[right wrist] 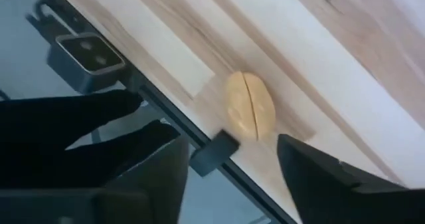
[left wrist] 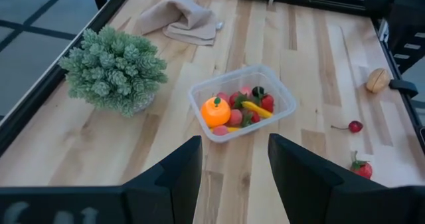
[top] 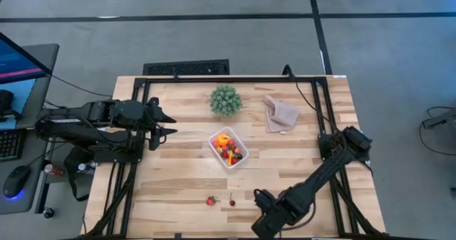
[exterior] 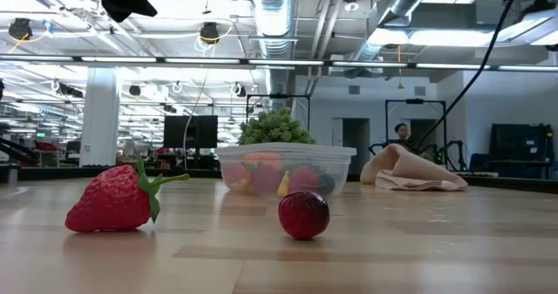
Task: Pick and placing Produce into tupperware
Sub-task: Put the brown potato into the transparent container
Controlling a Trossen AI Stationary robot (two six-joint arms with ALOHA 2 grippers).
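Right gripper (right wrist: 229, 167) fingers spread apart, empty, low at the desk's (top: 178, 176) near edge. Tan almond-like piece (right wrist: 250, 114) lies just ahead between them, seam roughly along the approach line. Strawberry (top: 210, 200) and cherry (top: 232, 202) nearby; tupperware (top: 229, 148) mid-desk, mostly filled. Left gripper (left wrist: 234, 171) open, waiting farther off.

A green spiky plant (top: 225, 100) is sitting far on the wooden worktop (top: 178, 176), a crumpled beige cloth (top: 280, 115) lying to its right.
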